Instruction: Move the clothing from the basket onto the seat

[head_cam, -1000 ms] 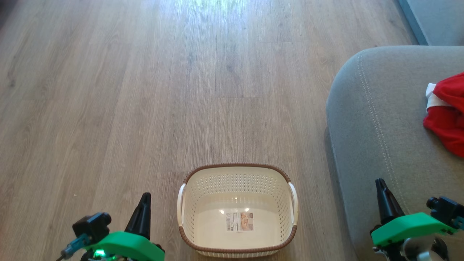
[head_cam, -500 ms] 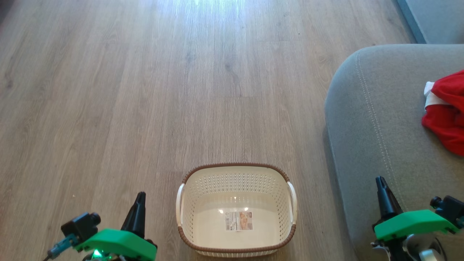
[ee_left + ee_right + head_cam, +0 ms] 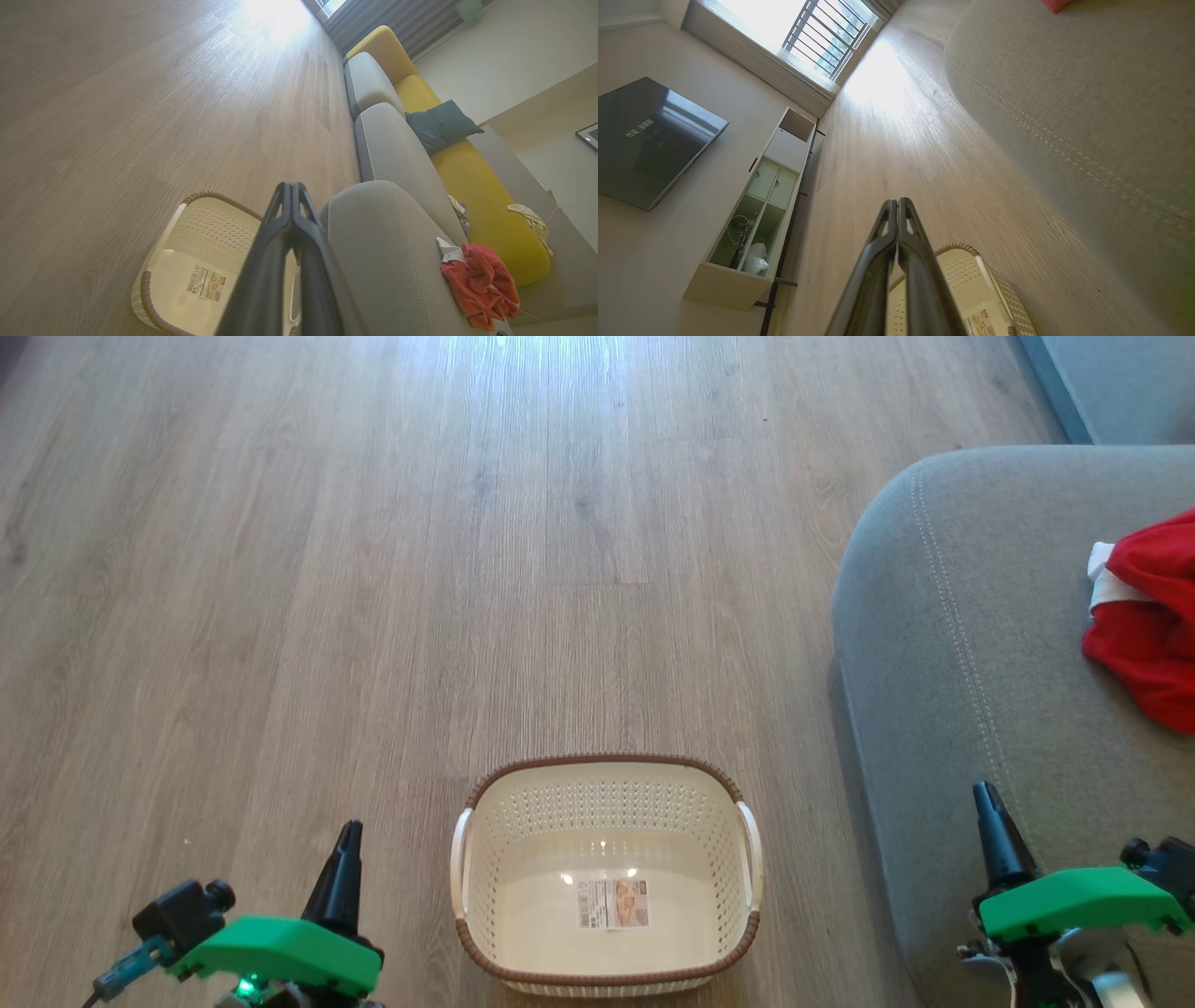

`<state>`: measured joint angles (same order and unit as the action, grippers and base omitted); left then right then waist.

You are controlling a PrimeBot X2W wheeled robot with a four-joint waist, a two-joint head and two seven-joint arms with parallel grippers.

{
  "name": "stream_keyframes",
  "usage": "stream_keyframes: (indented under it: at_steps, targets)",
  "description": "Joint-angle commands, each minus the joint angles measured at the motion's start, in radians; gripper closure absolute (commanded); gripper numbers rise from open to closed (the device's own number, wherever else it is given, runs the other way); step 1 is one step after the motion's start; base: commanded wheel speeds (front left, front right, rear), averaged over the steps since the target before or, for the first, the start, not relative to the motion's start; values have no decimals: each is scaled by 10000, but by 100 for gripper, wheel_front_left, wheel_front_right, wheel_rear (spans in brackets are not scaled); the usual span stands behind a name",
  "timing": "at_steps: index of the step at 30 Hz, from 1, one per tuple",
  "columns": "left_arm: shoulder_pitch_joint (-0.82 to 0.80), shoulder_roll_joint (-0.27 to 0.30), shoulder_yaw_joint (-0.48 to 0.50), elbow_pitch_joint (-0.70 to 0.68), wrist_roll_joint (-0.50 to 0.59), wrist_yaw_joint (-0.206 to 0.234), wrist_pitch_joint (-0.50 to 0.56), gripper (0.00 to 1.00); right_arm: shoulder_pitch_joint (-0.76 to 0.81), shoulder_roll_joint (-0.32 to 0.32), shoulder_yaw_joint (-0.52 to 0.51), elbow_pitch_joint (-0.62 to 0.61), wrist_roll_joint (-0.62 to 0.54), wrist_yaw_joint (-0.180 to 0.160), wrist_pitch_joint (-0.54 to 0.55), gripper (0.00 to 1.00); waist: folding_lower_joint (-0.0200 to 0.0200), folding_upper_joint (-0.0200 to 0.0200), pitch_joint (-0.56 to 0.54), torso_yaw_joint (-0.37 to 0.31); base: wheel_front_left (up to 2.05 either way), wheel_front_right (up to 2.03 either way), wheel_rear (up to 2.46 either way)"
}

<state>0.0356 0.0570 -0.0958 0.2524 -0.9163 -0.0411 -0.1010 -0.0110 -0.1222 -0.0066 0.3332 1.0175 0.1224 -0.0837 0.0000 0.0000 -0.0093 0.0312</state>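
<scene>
At 6 o'clock in the head view, the basket (image 3: 597,763) stands on the wood floor (image 3: 373,569), its label sticker (image 3: 614,903) exposed. The seat (image 3: 952,663) lies at 3 o'clock, near the basket; the clothing (image 3: 1144,625) rests on it as a red heap at the right edge. The left gripper (image 3: 350,826) at 7 o'clock and the right gripper (image 3: 983,791) at 5 o'clock have their jaws pressed together, gripping nothing.

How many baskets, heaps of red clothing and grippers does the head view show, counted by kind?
basket: 1, holding no clothing
red clothing heap: 1, on the seat
grippers: 2, left gripper and right gripper, both shut
Total: 4
</scene>
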Motion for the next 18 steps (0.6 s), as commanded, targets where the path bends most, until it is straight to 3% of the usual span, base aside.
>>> stream_keyframes:
  at_steps: [1, 18]
  targets:
    - [-626, 82, 290, -244, -309, -107, 62, 100, -537, 18, -46, -383, 277, 41, 84, 100, 0, 0, 3, -8, 0, 0, 0]
    - [-832, 87, 701, -201, -2086, -313, 556, 100, -650, 201, -317, -514, 1745, 52, 579, 100, 0, 0, 35, -87, 0, 0, 0]
